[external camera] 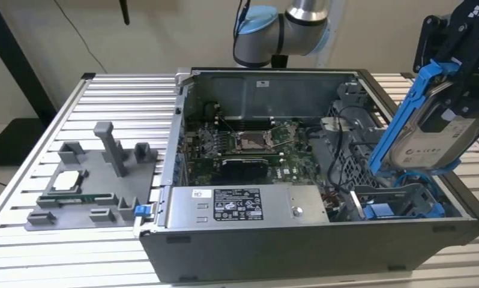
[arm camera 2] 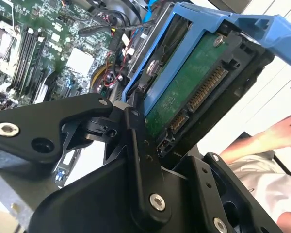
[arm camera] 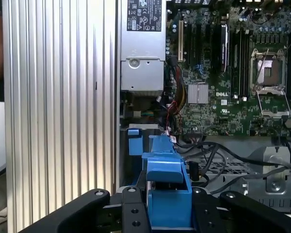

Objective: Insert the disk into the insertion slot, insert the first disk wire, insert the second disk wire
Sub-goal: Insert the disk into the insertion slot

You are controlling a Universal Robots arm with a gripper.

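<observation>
ok so the claw point(external camera: 457, 99) is clamped tight on the disk point(external camera: 430, 144), black fingers point(arm camera 2: 138, 155) on either side of its blue carrier point(external camera: 400, 114). Disk hangs steeply tilted, white label facing out in the exterior view, green board and connector showing in the second wrist view. Its low end is just above the insertion slot point(external camera: 395, 195), which sits in the case's point(external camera: 304, 255) near corner on the exterior view's right; can't tell if they touch. Silver power supply point(external camera: 239, 207) lies along that same near edge, motherboard point(external camera: 248, 147) behind it. Case stands on a slatted table point(external camera: 119, 84), with a grey parts fixture point(external camera: 95, 174) toward the table's edge on the exterior view's left. A person's hand point(arm camera 2: 281, 133) shows past the disk in the second wrist view
</observation>
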